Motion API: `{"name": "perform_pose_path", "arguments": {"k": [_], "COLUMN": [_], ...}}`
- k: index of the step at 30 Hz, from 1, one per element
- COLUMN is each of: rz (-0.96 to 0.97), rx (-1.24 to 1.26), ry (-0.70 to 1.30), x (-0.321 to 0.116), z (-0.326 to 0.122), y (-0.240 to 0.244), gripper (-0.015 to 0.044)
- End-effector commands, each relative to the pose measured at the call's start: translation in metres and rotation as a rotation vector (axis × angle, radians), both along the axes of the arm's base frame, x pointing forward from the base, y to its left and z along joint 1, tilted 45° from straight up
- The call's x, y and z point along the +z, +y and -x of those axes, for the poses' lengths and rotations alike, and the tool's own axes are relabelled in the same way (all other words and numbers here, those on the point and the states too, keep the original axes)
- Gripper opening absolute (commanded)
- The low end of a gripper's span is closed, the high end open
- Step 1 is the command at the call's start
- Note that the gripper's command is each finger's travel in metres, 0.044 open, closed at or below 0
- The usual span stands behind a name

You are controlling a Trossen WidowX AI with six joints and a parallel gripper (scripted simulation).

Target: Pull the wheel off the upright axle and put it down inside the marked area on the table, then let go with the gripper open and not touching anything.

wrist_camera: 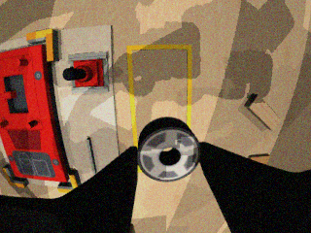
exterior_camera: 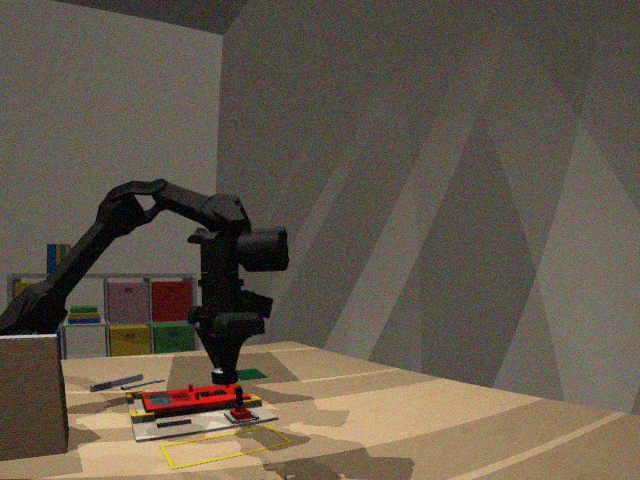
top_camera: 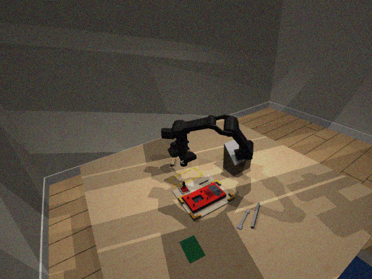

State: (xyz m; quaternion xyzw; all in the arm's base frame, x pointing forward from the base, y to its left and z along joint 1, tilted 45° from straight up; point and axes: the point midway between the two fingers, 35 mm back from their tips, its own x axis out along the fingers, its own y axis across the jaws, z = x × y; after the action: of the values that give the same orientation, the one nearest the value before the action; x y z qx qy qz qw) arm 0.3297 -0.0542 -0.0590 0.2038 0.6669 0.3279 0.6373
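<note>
Gripper [wrist_camera: 169,155] was clamped on the wheel [wrist_camera: 169,154], fingers partway apart, 1 on each side of the rim. Wheel hung in the air over the near edge of the yellow marked area [wrist_camera: 159,84], off the axle [wrist_camera: 77,74], which stood bare beside that area.

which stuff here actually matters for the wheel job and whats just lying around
Job:
- wheel, held in the gripper
- upright axle, now bare, on its red base
- yellow marked area

Lying about:
- red board
- two grey bars
- green patch
- shelf bins
</note>
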Motion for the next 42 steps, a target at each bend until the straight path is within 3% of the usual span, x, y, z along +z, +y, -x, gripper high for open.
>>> {"name": "perform_pose_path", "arguments": {"k": [1, 15, 27, 35, 42], "rz": [-0.002, -0.002, -0.007, -0.007, -0.002], "rx": [0.008, 0.008, 0.008, 0.008, 0.013], "ry": [0.004, 0.003, 0.003, 0.003, -0.003], "x": [-0.007, -0.026, -0.078, -0.081, -0.079], "z": [0.007, 0.010, 0.018, 0.019, 0.018], "y": [-0.006, 0.013, 0.065, 0.068, 0.065], "gripper": [0.0000, 0.0000, 0.0000, 0.0000, 0.0184]}}
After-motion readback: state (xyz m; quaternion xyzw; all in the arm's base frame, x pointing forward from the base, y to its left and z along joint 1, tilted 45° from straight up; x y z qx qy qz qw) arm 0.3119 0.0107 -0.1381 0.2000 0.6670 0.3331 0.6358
